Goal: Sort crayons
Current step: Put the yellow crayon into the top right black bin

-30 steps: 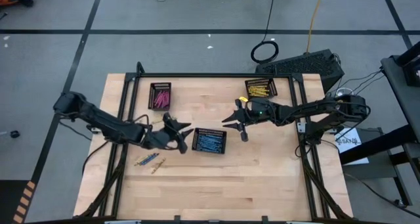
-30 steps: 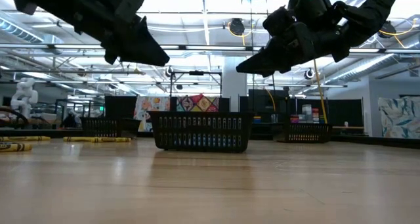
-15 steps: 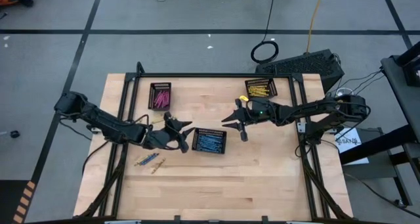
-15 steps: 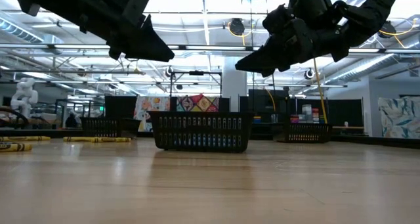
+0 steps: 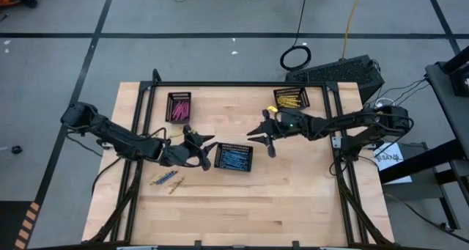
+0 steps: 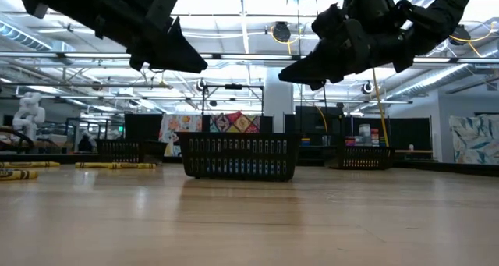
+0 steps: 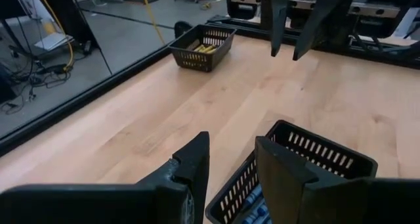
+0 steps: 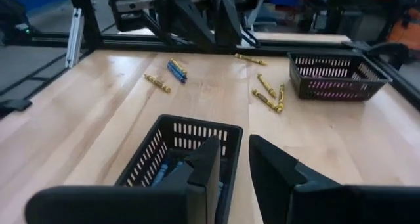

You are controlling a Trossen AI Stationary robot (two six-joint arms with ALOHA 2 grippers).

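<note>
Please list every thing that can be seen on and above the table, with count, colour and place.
Black mesh plastic trays: three; blue-crayon tray in the middle, pink-crayon tray at back left, yellow-crayon tray at back right.
Loose thin wax crayons: several, yellow and blue, on the left part of the table.
Light wooden table: one, black frame.
Left end effector: dark, open, empty, raised at the blue-crayon tray's left side.
Right end effector: dark, open, empty, raised at its right side.
</note>
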